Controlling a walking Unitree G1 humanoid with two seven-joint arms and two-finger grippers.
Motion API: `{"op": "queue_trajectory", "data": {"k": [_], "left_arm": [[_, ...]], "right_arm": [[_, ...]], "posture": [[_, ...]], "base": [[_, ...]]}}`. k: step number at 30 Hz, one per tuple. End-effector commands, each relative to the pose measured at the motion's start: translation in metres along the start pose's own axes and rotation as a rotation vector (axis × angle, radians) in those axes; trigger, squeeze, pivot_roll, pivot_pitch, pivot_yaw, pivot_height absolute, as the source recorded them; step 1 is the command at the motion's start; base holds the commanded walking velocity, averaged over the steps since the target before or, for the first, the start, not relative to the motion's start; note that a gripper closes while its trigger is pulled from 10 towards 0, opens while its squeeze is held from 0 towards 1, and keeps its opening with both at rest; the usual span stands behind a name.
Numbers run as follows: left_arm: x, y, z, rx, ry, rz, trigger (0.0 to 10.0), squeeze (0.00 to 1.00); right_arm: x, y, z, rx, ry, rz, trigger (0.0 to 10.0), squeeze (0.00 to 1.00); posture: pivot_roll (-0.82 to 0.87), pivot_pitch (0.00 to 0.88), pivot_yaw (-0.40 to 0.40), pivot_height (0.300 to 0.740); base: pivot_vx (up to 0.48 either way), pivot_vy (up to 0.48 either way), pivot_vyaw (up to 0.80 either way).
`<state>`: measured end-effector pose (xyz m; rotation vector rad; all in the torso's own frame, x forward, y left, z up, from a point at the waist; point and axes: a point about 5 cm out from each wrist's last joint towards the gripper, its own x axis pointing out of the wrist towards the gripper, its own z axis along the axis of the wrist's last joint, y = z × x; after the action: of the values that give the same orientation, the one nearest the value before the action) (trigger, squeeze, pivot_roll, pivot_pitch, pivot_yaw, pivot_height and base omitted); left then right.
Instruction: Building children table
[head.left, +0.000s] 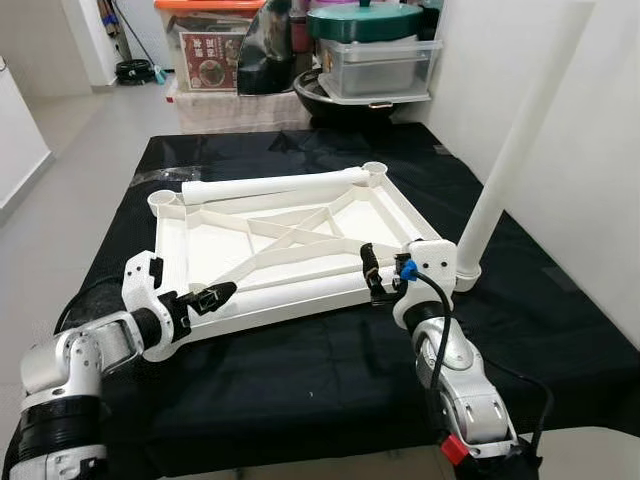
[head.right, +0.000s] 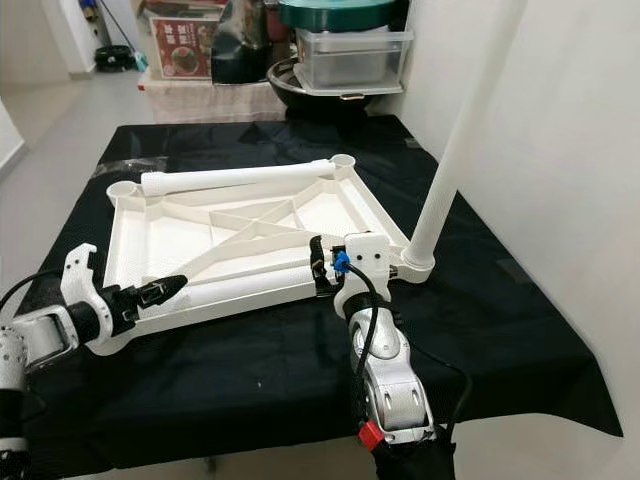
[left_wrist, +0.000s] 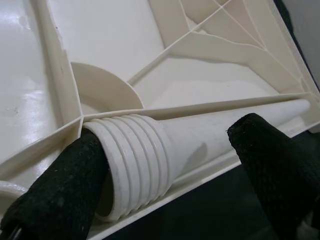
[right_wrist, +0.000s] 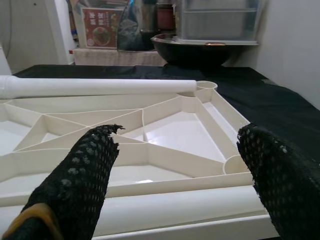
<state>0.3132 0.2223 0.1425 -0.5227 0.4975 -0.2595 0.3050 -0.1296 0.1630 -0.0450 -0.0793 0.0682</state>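
Three white plastic tapered legs go with one white plastic tabletop (head.left: 290, 240), which lies upside down at the middle of the left eye view on a black cloth (head.left: 300, 370). One leg (head.left: 275, 187) lies along the tabletop's far edge, in the upper middle of the frame. A second leg (head.left: 300, 290) lies along the near edge, inside the rim. The third leg (head.left: 510, 160) stands upright at the tabletop's right near corner and runs out of the top right of the frame.

Diagonal ribs cross the tabletop's underside, and round sockets sit at its corners. The near leg has a ribbed, threaded end (left_wrist: 132, 165), seen in the left wrist view.

At lower left, the left gripper (head.left: 205, 297) has its black fingers (left_wrist: 60, 195) spread wide either side of that threaded end, one finger touching it. At lower middle right, the right gripper (head.left: 378, 275) is at the near rim with its fingers (right_wrist: 80, 175) wide apart, holding nothing.

Stacked storage boxes and pots (head.left: 330, 50) fill the top of the frame.
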Motion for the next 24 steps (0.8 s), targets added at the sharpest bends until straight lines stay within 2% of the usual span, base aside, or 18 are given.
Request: {"op": "queue_trajectory", "data": {"k": [1, 2, 7, 9, 13, 18, 21, 22, 24], "left_arm": [[0.004, 0.004, -0.010, -0.033, 0.056, 0.023, 10.0, 0.00], [0.005, 0.001, -0.003, -0.049, 0.050, 0.013, 10.0, 0.00], [0.005, 0.000, 0.000, -0.052, 0.044, 0.009, 10.0, 0.00], [0.004, -0.004, 0.011, -0.085, 0.017, -0.008, 10.0, 0.00], [0.004, -0.009, 0.020, -0.114, -0.003, -0.032, 10.0, 0.00], [0.004, -0.014, 0.024, -0.129, -0.013, -0.053, 10.0, 0.00], [0.003, -0.027, 0.035, -0.136, -0.040, -0.096, 10.0, 0.00], [0.003, -0.027, 0.035, -0.136, -0.040, -0.096, 10.0, 0.00], [0.001, -0.040, 0.046, -0.150, -0.072, -0.143, 10.0, 0.00]], "right_arm": [[0.000, 0.000, 0.003, 0.007, -0.003, -0.002, 10.0, 0.00], [0.000, 0.001, 0.003, 0.009, -0.002, -0.001, 10.0, 0.00], [0.000, 0.001, 0.003, 0.010, -0.002, -0.001, 10.0, 0.00], [0.000, 0.002, 0.003, 0.013, -0.002, -0.001, 10.0, 0.00], [0.000, 0.003, 0.003, 0.015, 0.000, 0.001, 10.0, 0.00], [0.000, 0.003, 0.003, 0.015, 0.000, 0.002, 10.0, 0.00], [0.000, 0.005, 0.003, 0.016, -0.001, 0.005, 10.0, 0.00], [0.000, 0.005, 0.003, 0.016, -0.001, 0.005, 10.0, 0.00], [0.001, 0.005, 0.003, 0.016, -0.001, 0.007, 10.0, 0.00]], "posture": [[0.07, 0.045, -0.030, 0.740], [0.07, 0.042, -0.034, 0.740], [0.07, 0.042, -0.034, 0.740], [0.07, 0.046, -0.032, 0.740], [0.08, 0.046, -0.034, 0.740], [0.08, 0.046, -0.033, 0.740], [0.08, 0.047, -0.033, 0.740], [0.08, 0.047, -0.033, 0.740], [0.08, 0.048, -0.034, 0.740]], "base": [[0.000, 0.000, 0.00], [0.000, 0.000, 0.00], [0.000, 0.000, 0.00], [0.000, 0.000, 0.00], [0.000, 0.000, 0.00], [0.000, 0.000, 0.00], [0.000, 0.000, 0.00], [0.000, 0.000, 0.00], [0.000, 0.000, 0.00]]}}
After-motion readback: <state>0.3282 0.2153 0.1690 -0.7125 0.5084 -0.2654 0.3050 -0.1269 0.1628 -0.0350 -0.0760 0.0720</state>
